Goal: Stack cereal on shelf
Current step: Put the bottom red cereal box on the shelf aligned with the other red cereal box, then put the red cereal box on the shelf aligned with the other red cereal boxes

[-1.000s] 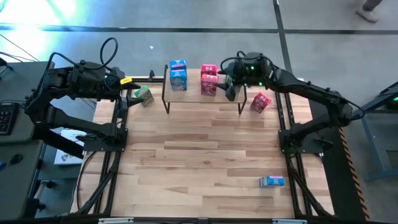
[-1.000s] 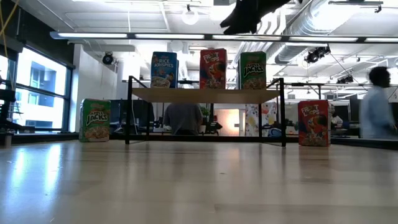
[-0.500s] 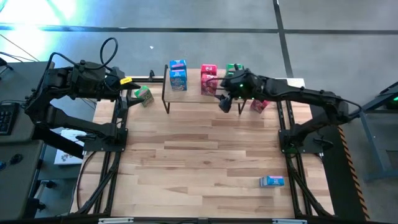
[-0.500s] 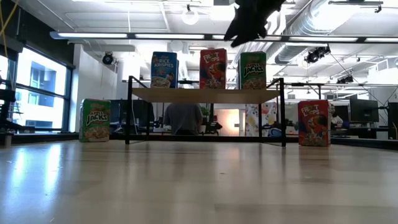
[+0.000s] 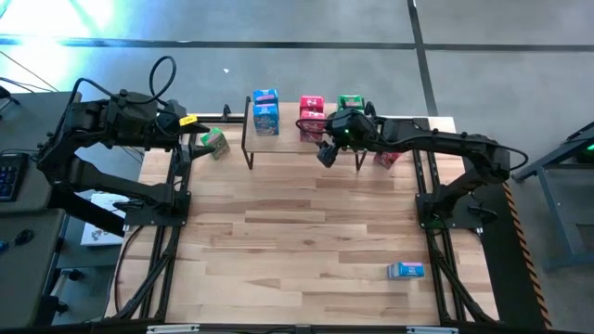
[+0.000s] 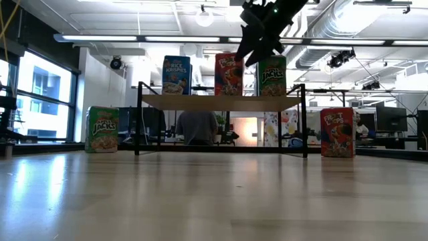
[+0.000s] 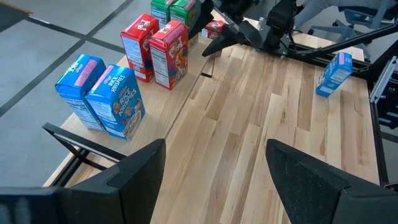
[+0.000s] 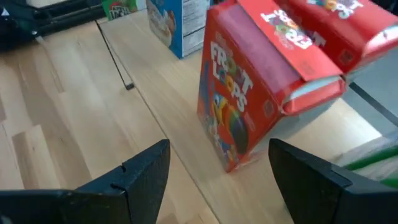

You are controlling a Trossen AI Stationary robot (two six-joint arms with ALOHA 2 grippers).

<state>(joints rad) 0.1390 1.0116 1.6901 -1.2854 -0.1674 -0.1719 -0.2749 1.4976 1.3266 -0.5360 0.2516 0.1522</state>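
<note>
The shelf (image 5: 304, 141) stands at the table's far edge on black legs. On its board (image 6: 221, 102) stand two blue boxes (image 5: 265, 111), two pink-red boxes (image 5: 312, 119) and green boxes (image 5: 350, 103). My right gripper (image 5: 323, 154) is open and empty, just in front of the shelf, facing a pink-red box (image 8: 244, 93); the low view shows it (image 6: 251, 47) above the board. My left gripper (image 5: 192, 138) is open and empty at the far left, beside a green box (image 5: 215, 142) standing on the table.
A pink-red box (image 6: 337, 132) stands on the table right of the shelf, partly under my right arm (image 5: 418, 141). A blue box (image 5: 406, 270) lies near the table's right near corner. The wooden tabletop (image 5: 297, 241) in front of the shelf is bare.
My right gripper has moved down and turned. The green boxes on the shelf, covered by it in the high view before, now show.
</note>
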